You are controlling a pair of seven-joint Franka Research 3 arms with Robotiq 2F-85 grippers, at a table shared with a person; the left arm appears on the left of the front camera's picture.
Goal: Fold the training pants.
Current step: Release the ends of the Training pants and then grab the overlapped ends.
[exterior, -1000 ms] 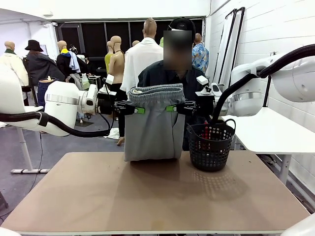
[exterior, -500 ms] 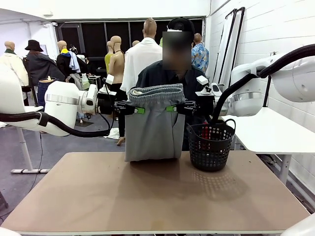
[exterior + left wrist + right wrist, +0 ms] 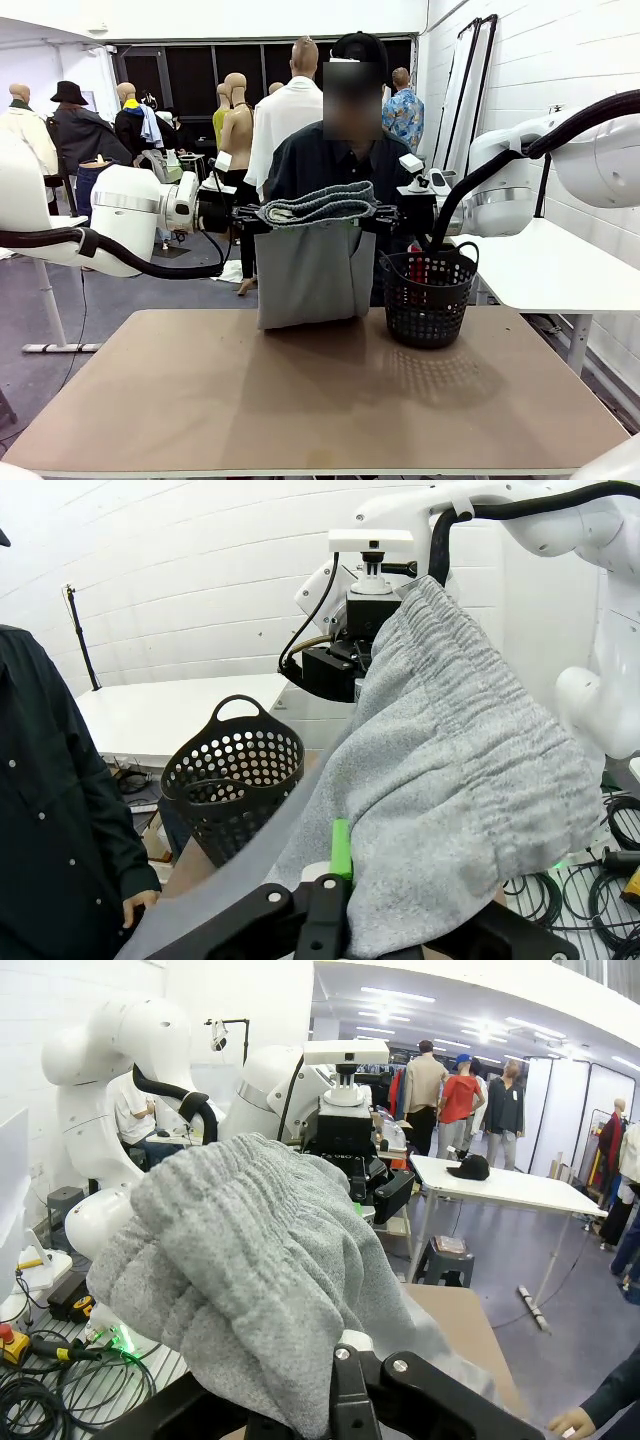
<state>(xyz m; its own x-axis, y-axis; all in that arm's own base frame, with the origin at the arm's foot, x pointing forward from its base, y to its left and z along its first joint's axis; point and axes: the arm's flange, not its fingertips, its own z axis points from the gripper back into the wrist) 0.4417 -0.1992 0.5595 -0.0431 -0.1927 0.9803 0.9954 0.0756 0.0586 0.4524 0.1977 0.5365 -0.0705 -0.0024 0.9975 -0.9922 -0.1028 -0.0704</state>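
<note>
The light grey training pants [image 3: 305, 270] hang by their gathered waistband between my two grippers over the far part of the table, legs reaching down to the tabletop. My left gripper [image 3: 262, 217] is shut on the waistband's left end and my right gripper [image 3: 375, 217] on its right end. The waistband lies tipped flat toward the camera. In the left wrist view the pants [image 3: 450, 760] drape over my left gripper [image 3: 335, 880], one green pad [image 3: 341, 845] showing against the cloth. The right wrist view has the pants [image 3: 260, 1260] bunched over my right gripper [image 3: 345, 1380].
A black mesh basket [image 3: 428, 295] stands on the table just right of the pants, also seen as the basket [image 3: 235, 780] from the left wrist. A person in a dark shirt [image 3: 330, 160] stands right behind the pants, a hand [image 3: 570, 1422] near the table edge. A white side table [image 3: 550, 265] is at right.
The waistband has rolled from upright to lying flat toward the camera, hiding the green pads. Both grippers keep their hold at about the same place.
</note>
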